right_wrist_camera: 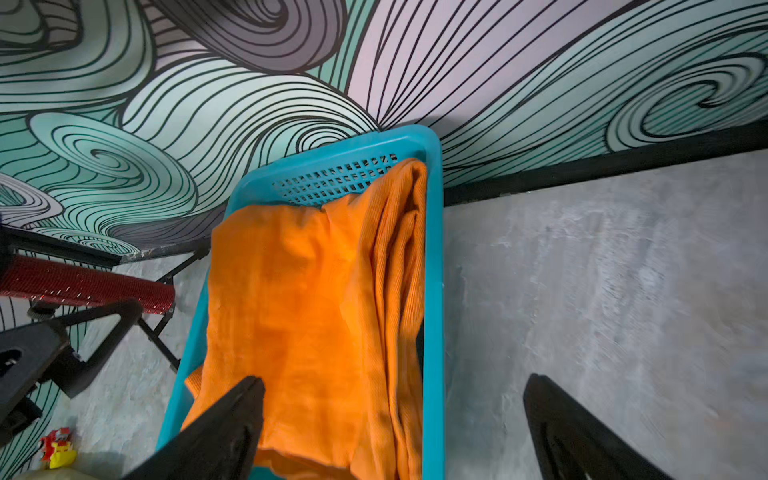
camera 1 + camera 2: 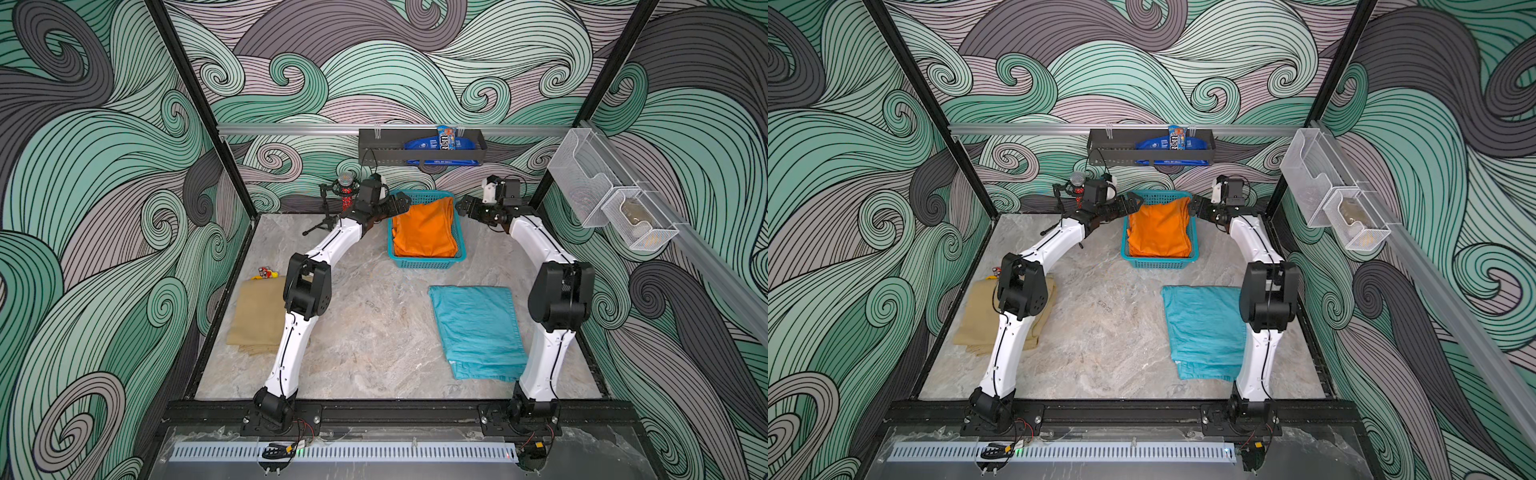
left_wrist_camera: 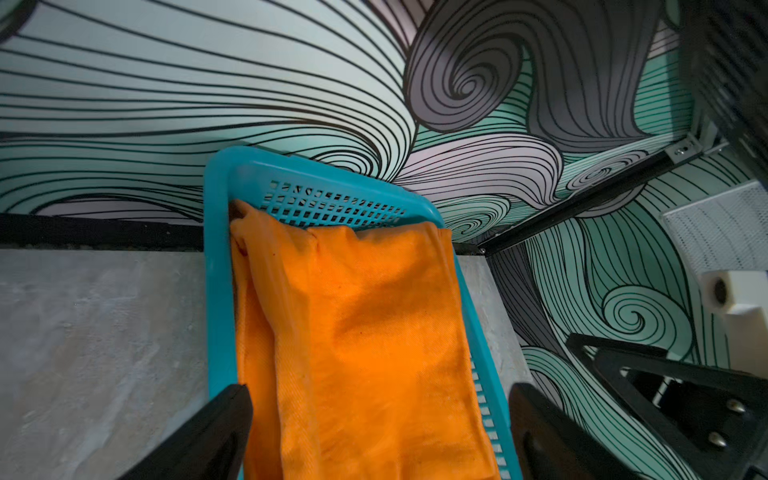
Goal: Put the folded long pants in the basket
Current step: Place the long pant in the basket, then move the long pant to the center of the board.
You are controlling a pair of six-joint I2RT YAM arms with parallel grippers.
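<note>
The orange folded long pants (image 2: 426, 228) (image 2: 1160, 232) lie inside the teal basket (image 2: 419, 264) (image 2: 1158, 262) at the back of the table, with their far edge bunched up. My left gripper (image 2: 405, 201) (image 3: 380, 388) hangs open over the basket's far left corner, holding nothing. Opposite it, my right gripper (image 2: 461, 208) (image 1: 395, 379) is open at the far right corner, one finger over the cloth and one outside the rim (image 1: 434, 249). Turquoise pants (image 2: 478, 328) lie flat front right. Tan pants (image 2: 255, 316) lie at the left, partly under my left arm.
A microphone on a tripod stand (image 2: 345, 189) is just left of the basket, behind my left wrist. A small red and yellow toy (image 2: 268, 273) lies by the tan pants. A black wall rack (image 2: 422, 145) hangs above the basket. White wire bins (image 2: 611, 199) hang on the right wall.
</note>
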